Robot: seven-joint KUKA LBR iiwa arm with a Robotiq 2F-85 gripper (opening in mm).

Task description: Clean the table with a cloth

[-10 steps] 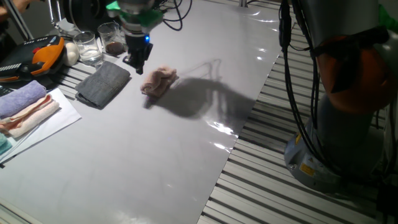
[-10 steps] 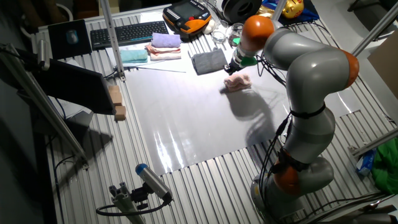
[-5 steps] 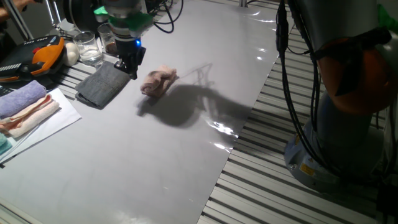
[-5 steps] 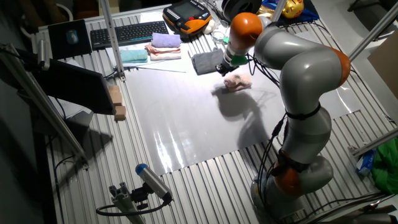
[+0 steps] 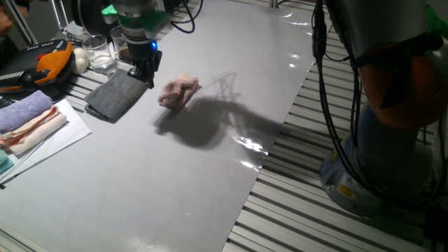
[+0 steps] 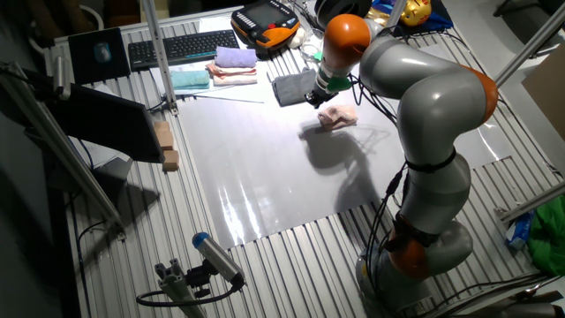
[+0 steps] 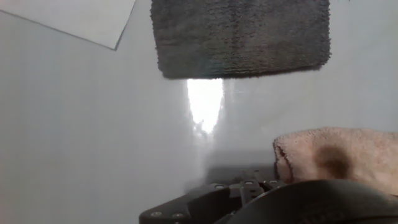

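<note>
- Compared with a second ago, the hand (image 5: 145, 70) has moved off the pink cloth (image 5: 178, 91) toward the dark grey cloth (image 5: 117, 94), and in the last half second it has almost stopped.
- The hand holds nothing; I cannot tell if the fingers are open or closed.
- The pink cloth lies crumpled on the counter (image 5: 175, 182), just beside the hand — so I judge the wiping has not begun.
- The surface is pale and glossy, with lamp reflections.
- Farther off stand glasses (image 5: 100, 52) and folded towels (image 5: 28, 119) — outside the wiping area.
</note>
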